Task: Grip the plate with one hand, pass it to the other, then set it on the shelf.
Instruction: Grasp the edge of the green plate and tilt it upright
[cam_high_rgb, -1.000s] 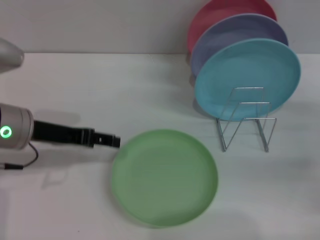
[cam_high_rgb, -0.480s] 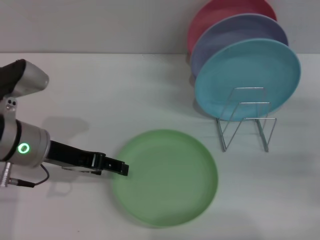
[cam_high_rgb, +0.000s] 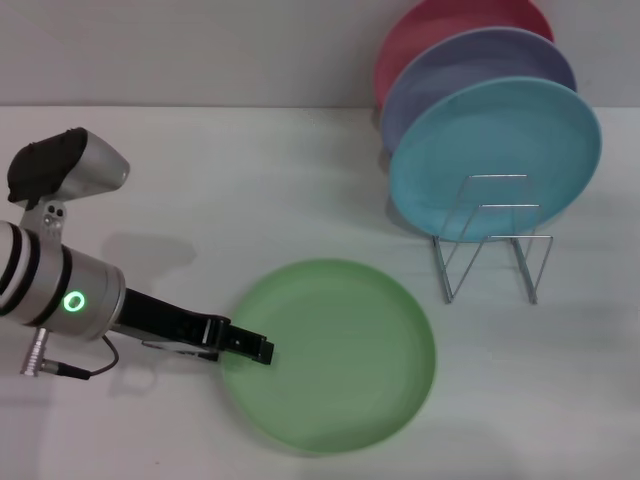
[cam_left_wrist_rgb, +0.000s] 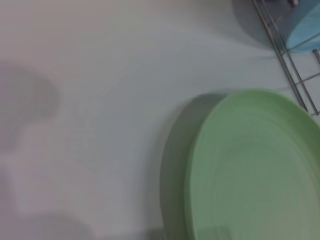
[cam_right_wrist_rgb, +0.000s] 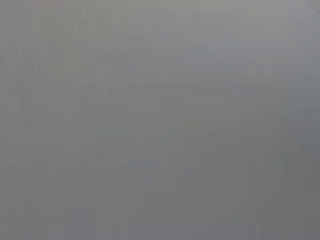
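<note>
Since the earlier frames, the left pincer (cam_high_rgb: 262, 351) has been swung down and forward until its tip overlaps the near-left rim of the light green plate (cam_high_rgb: 330, 355), which lies flat on the white bench (cam_high_rgb: 250, 180). Whether its jaws are apart cannot be told. A shallow bite could let the rim slip. The wire shelf (cam_high_rgb: 492, 240) holds a turquoise plate (cam_high_rgb: 495, 150), lavender plate (cam_high_rgb: 470, 60) and pink plate (cam_high_rgb: 440, 20). The right pincer is not seen.

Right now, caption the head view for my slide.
Left gripper reaches the green plate's rim beside the rack.
</note>
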